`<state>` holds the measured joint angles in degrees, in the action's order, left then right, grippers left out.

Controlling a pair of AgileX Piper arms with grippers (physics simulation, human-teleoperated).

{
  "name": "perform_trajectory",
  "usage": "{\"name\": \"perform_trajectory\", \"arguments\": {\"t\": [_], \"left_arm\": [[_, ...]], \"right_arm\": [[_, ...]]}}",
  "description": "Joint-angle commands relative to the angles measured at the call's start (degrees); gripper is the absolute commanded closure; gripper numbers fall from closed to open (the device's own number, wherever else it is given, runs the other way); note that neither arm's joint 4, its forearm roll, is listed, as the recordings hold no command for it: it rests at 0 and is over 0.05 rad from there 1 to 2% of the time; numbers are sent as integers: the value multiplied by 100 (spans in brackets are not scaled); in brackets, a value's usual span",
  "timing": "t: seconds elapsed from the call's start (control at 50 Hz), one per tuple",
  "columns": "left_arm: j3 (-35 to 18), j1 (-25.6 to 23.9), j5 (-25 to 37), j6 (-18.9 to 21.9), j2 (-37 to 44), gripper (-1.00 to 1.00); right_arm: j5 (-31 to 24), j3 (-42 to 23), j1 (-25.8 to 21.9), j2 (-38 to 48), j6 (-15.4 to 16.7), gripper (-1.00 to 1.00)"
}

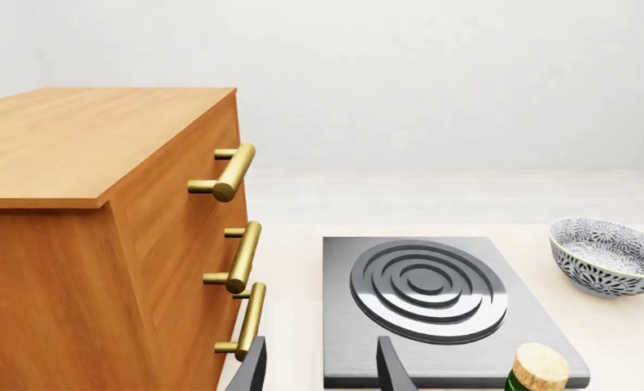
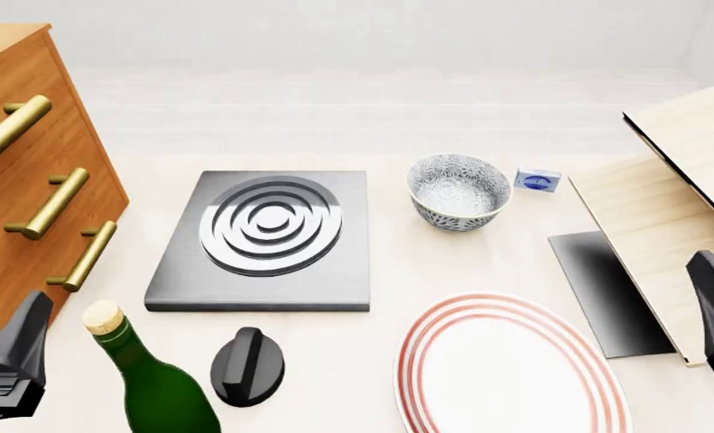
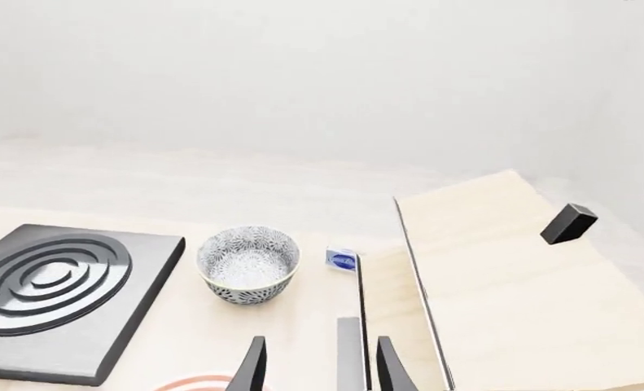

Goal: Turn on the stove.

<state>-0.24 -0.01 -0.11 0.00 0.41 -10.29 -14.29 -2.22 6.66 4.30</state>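
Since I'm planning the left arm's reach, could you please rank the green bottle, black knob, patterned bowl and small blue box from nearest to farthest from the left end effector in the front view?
1. Green glass bottle with cork, right beside the left end effector.
2. Round black knob, just beyond the bottle.
3. Blue-patterned ceramic bowl, centre-right, farther back.
4. Small blue box, right of the bowl.

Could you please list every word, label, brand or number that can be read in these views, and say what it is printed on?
Nothing is legible.
Small blue and white box: carries a blue label with marks, too small and blurred to read in the front and right wrist views.
Green bottle, knob, stove, patterned bowl, plate and drawer cabinet: no text visible.
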Motion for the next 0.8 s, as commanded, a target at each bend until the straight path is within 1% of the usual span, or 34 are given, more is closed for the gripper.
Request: {"name": "perform_trajectory", "arguments": {"t": [0.02, 0.04, 0.08, 0.1, 0.14, 0.18, 0.22, 0.38, 0.48, 0.52, 0.54, 0.58, 0.66, 0.72, 0.76, 0.78, 0.8], "left_arm": [[-1, 1, 0, 0, 1, -100], [-1, -1, 0, 0, 1, -100], [-1, 1, 0, 1, 1, -100], [-1, -1, -1, 0, 1, -100], [-1, -1, 0, 1, 1, -100], [-1, -1, 0, 0, 3, -100], [-1, 0, 0, -1, 1, -100], [-1, 0, 0, 0, 3, -100], [-1, 0, 0, 1, 1, -100], [-1, 0, 0, 1, 1, -100], [-1, -1, 0, -1, 3, -100], [-1, -1, 0, -1, 3, -100], [-1, 0, 0, -1, 2, -100], [-1, 1, 0, 0, 2, -100], [-1, -1, -1, 0, 1, -100], [-1, 0, 0, -1, 1, -100], [-1, 0, -1, 1, 0, -100]], "right_arm": [[-121, -633, -609, 934, 94, -100], [-159, -746, -713, 1065, 26, -100], [-128, -872, -1003, 1529, 60, -100], [-171, -1055, -1111, 1603, -74, -100], [-192, -1194, -1324, 1830, -91, -100], [-205, -1318, -1414, 2014, -190, -100], [-149, -1315, -1571, 2196, -109, -100], [139, -1392, -1954, 2863, -125, -100], [411, -1409, -2237, 3301, -47, -100], [460, -1439, -2280, 3383, -62, -100], [550, -1458, -2404, 3553, -26, -100], [629, -1451, -2482, 3677, -46, -100], [822, -1443, -2692, 4069, 56, -100], [974, -1435, -2908, 4385, 49, -100], [1053, -1462, -3177, 4617, 20, -100], [1062, -1484, -3233, 4723, 13, -100], [1083, -1495, -3185, 4780, 14, -100]]}}
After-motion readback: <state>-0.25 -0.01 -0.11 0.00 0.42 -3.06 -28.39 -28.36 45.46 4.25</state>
